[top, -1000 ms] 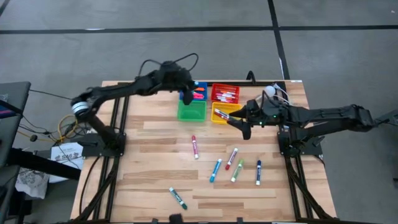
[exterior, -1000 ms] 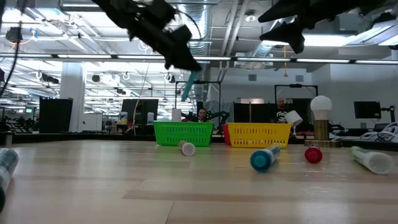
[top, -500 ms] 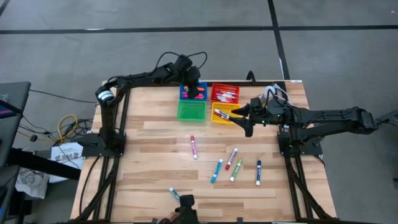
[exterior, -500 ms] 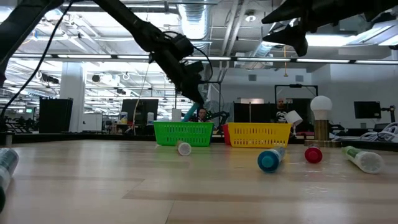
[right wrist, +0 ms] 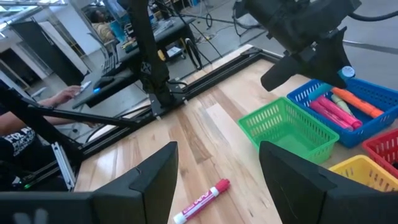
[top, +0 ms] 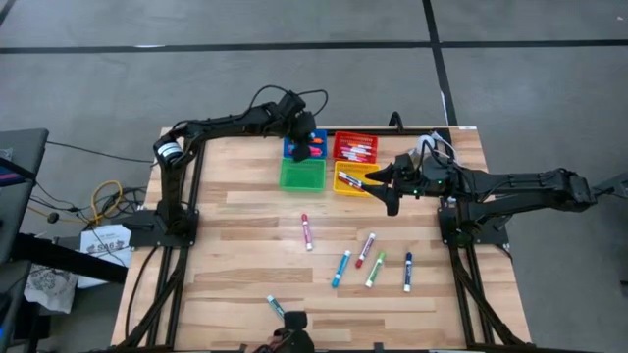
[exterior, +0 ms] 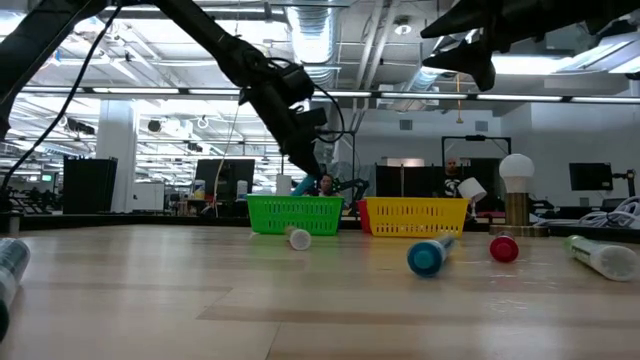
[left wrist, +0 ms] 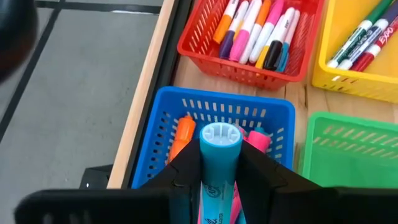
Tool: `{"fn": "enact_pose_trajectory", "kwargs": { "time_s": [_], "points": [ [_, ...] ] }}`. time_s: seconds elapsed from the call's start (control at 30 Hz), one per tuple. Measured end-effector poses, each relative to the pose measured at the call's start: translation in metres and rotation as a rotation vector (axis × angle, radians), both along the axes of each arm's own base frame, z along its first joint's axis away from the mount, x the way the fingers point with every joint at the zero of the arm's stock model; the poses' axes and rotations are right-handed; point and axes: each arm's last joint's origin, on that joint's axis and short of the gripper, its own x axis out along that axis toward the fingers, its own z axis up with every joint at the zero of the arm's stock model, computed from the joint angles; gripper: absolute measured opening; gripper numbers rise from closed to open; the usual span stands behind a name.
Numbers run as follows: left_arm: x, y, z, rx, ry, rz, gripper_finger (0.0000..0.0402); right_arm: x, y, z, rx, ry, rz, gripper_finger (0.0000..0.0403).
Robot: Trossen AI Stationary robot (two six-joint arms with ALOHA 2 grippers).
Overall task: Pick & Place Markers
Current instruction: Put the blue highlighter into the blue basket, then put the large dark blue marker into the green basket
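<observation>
**A:** So, high view first — where's the left gripper [top: 306,137]?

**B:** Over the blue bin [top: 305,146] at the far edge of the table [top: 235,245], arm stretched across. Right gripper [top: 381,186] hangs by the yellow bin [top: 349,180], w/ nothing in it. Green bin [top: 301,175] sits in front of the blue one, red bin [top: 355,147] beside the blue.

**A:** Loose markers?

**B:** Pink marker [top: 307,231] mid-table, then a cluster nearer the right arm: another pink one [top: 366,249], light blue marker [top: 340,268], green marker [top: 374,270], dark blue marker [top: 408,272]. One more green-capped marker [top: 276,308] near the front edge.

**A:** Low view?

**B:** Left arm comes down behind the green bin [exterior: 294,213]; yellow bin [exterior: 414,216] next to it. Right gripper [exterior: 478,66] is high up, well above the table. Marker ends lie on the wood, e.g. a blue cap [exterior: 424,258] and a red cap [exterior: 504,249].

**A:** Left wrist view?

**B:** Gripper [left wrist: 219,171] is closed narrow on a teal marker [left wrist: 218,163], directly above the blue bin [left wrist: 211,112], which already has orange and pink markers in it. Red bin [left wrist: 249,62] is full of markers.

**A:** Right wrist?

**B:** Fingers [right wrist: 152,180] stand wide apart, empty, above the table. Pink marker [right wrist: 201,201] lies below; green bin [right wrist: 289,130] and blue bin [right wrist: 339,99] farther on, left arm over the blue.
</observation>
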Motion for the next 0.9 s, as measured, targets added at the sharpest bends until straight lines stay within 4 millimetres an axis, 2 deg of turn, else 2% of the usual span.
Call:
{"fn": "enact_pose_trajectory", "kwargs": {
  "time_s": [0.13, 0.67, 0.8, 0.9],
  "points": [
    [-0.002, -0.001, -0.005, -0.009, 0.019, -0.003, 0.0078, 0.000, 0.000, 0.000, 0.000, 0.000, 0.000, 0.0214],
    [-0.003, -0.003, -0.009, -0.010, 0.026, 0.000, 0.0166, 0.000, 0.000, 0.000, 0.000, 0.000, 0.000, 0.0214],
    [-0.003, -0.006, -0.002, -0.012, 0.009, 0.020, 0.0181, 0.000, 0.000, 0.000, -0.001, 0.000, 0.000, 0.0214],
    [-0.005, -0.012, 0.015, 0.011, -0.028, 0.011, 0.0186, 0.000, 0.000, 0.000, -0.025, 0.005, 0.006, 0.0214]
  ]
}}
